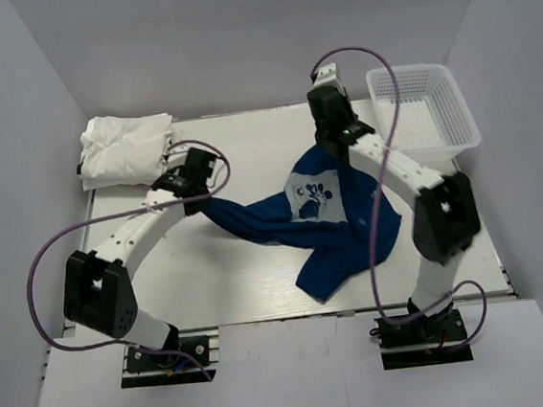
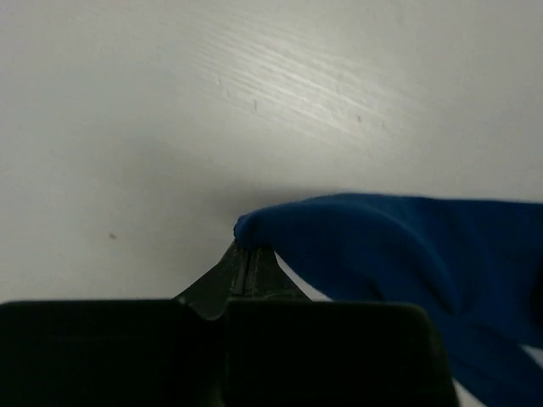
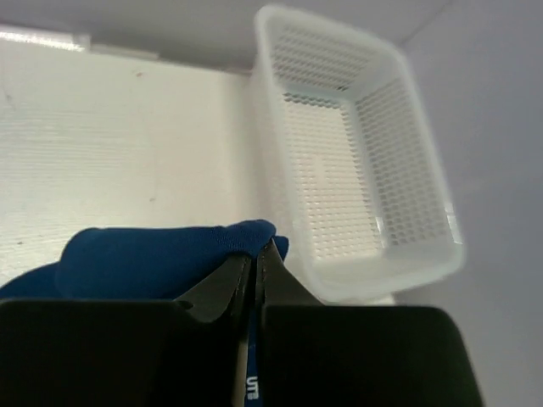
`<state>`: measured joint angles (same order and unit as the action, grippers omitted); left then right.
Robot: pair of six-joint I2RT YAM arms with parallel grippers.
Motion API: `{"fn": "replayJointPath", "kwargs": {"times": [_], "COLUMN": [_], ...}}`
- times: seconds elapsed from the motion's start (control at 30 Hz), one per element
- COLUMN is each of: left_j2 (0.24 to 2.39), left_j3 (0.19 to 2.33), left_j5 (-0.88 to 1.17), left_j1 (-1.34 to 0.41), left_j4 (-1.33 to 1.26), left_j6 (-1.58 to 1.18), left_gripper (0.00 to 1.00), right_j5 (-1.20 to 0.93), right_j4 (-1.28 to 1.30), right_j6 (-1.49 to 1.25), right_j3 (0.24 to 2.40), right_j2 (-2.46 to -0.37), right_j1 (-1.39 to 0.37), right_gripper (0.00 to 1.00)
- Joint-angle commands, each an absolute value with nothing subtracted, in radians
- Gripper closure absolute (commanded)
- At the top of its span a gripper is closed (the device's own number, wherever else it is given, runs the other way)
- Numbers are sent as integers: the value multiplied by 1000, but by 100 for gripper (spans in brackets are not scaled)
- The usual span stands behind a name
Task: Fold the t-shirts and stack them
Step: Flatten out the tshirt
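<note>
Left hand [image 2: 246, 254] is closed, pinching an edge of the navy t-shirt [image 1: 341, 230]. The cloth bunches right at its fingertips and trails off to that hand's right. Right hand [image 3: 256, 254] is also closed, clamped on another fold of the same shirt, with cloth bulging just over and left of its tips. The shirt is strung between the two hands. The rest is draped in a crumpled heap on the tabletop [image 1: 251, 292] below and behind the right hand, white chest print [image 1: 311, 198] facing up.

Progress, my read: partway. The white t-shirts [image 1: 127, 148] sit in a folded pile beyond the left hand on its outer side, well apart from the navy one, and those look done. Can't tell how many are in the pile. The navy shirt is not flat and shows no fold yet; this looks like the spreading-out step. Left to do: lay it flat, fold it, set it on the white pile.

Surface: pale, matte, wood-grain board with a few small specks. White mesh basket [image 3: 399, 170] is just ahead and to the right of the right hand, at the tabletop's corner, with nothing visible inside.

Room: plain light grey walls [image 1: 236, 34] box in the tabletop on three sides. Lighting is even, and purple cables [image 1: 46, 264] loop off both arms.
</note>
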<state>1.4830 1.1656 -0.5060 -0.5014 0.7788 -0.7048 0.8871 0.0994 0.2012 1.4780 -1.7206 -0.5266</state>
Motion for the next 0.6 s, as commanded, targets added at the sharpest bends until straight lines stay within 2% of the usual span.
{"fn": "replayJointPath", "kwargs": {"times": [0.0, 0.03, 0.1, 0.13, 0.17, 0.2, 0.23, 0.27, 0.3, 0.33, 0.37, 0.4, 0.53, 0.57], "left_j2": [1558, 1604, 1728, 1761, 1782, 1813, 1813, 1813, 1813, 1796, 1778, 1752, 1583, 1542], "left_j3": [1187, 1213, 1252, 1294, 1311, 1336, 1336, 1350, 1350, 1350, 1350, 1315, 1235, 1215], "left_j5": [-373, -347, -270, -258, -246, -227, -215, -187, -175, -161, -147, -132, -132, -132], "left_j1": [-396, -353, -318, -296, -285, -276, -276, -262, -250, -250, -241, -241, -241, -241], "left_j4": [653, 653, 681, 695, 706, 715, 729, 729, 756, 756, 768, 769, 811, 811], "left_j6": [-707, -707, -675, -675, -666, -657, -647, -638, -638, -638, -628, -627, -640, -650], "left_gripper": [100, 100, 100, 100, 100, 100, 100, 97, 84, 42, 12, 0, 0, 0], "right_j5": [790, 778, 759, 741, 714, 701, 680, 616, 600, 589, 534, 513, 339, 307], "right_j4": [135, 212, 256, 328, 351, 366, 373, 391, 400, 409, 451, 468, 529, 508], "right_j6": [104, 101, 94, 92, 91, 87, 87, 87, 84, 72, 58, 28, -161, -188], "right_j3": [1678, 1812, 1903, 2025, 2058, 2095, 2105, 2103, 2091, 2079, 2019, 1990, 1717, 1574], "right_j2": [-1902, -1943, -2086, -2111, -2152, -2158, -2163, -2145, -2131, -2099, -2048, -2021, -1745, -1699], "right_j1": [-486, -477, -465, -459, -454, -451, -453, -454, -457, -462, -468, -468, -469, -474], "right_gripper": [100, 100, 100, 81, 69, 49, 10, 10, 10, 10, 10, 10, 10, 10]}}
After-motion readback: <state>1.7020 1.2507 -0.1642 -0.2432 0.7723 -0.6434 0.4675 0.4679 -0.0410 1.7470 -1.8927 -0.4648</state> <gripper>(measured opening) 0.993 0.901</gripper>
